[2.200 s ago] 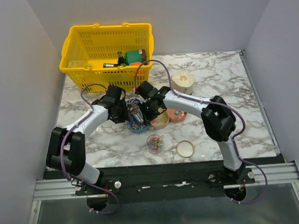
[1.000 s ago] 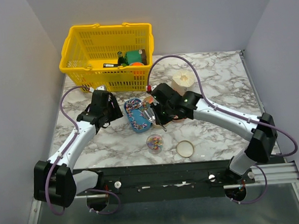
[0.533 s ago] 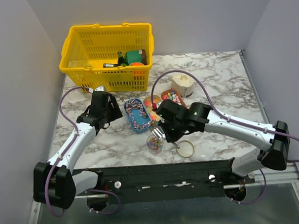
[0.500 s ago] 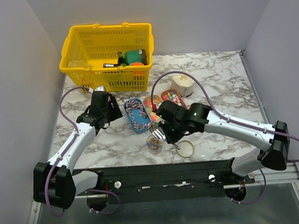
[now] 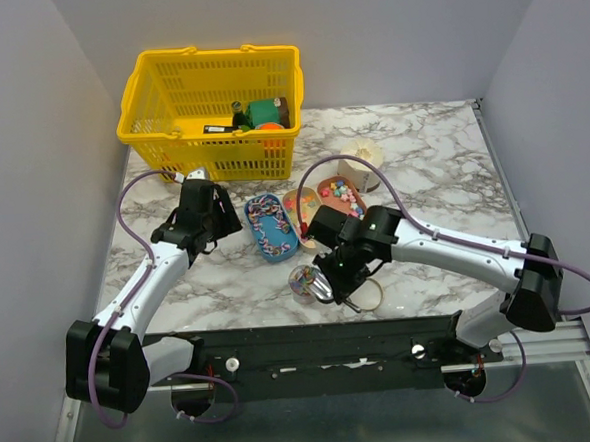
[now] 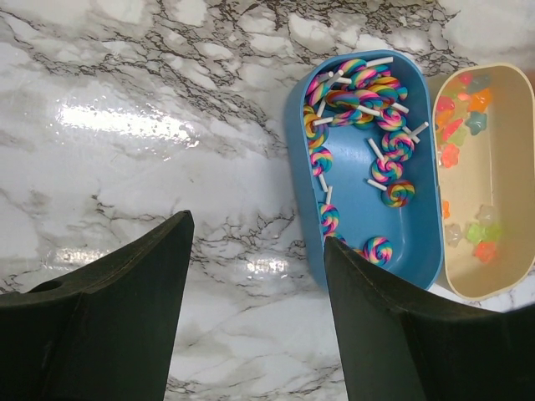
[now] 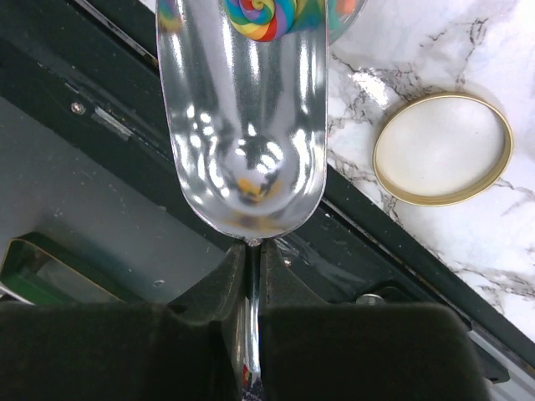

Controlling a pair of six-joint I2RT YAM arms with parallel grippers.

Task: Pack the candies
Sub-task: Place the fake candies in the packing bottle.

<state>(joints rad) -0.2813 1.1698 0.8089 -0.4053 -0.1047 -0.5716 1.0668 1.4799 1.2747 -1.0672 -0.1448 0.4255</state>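
Observation:
My right gripper (image 5: 343,268) is shut on the thin handle of a silver scoop (image 7: 242,125). The scoop is tipped over a small clear jar (image 5: 301,279) that holds multicoloured candies. A rainbow swirl lollipop (image 7: 263,17) lies at the scoop's far end. Tiny multicoloured candies (image 5: 340,190) lie in a pink oval tray, and more (image 6: 468,109) lie in a beige oval tray (image 6: 493,159). My left gripper (image 6: 255,242) is open and empty over the marble, just left of a blue oval tray (image 6: 410,238) of swirl lollipops.
A gold-rimmed lid (image 7: 443,149) lies right of the jar, near the table's front edge. A yellow basket (image 5: 208,106) with goods stands at the back left. A white cup (image 5: 364,157) stands behind the trays. The black front rail (image 7: 100,125) lies under the scoop.
My right arm has swung the scoop from the trays forward to the jar. My left arm drew back to the left early on and has stayed still since.

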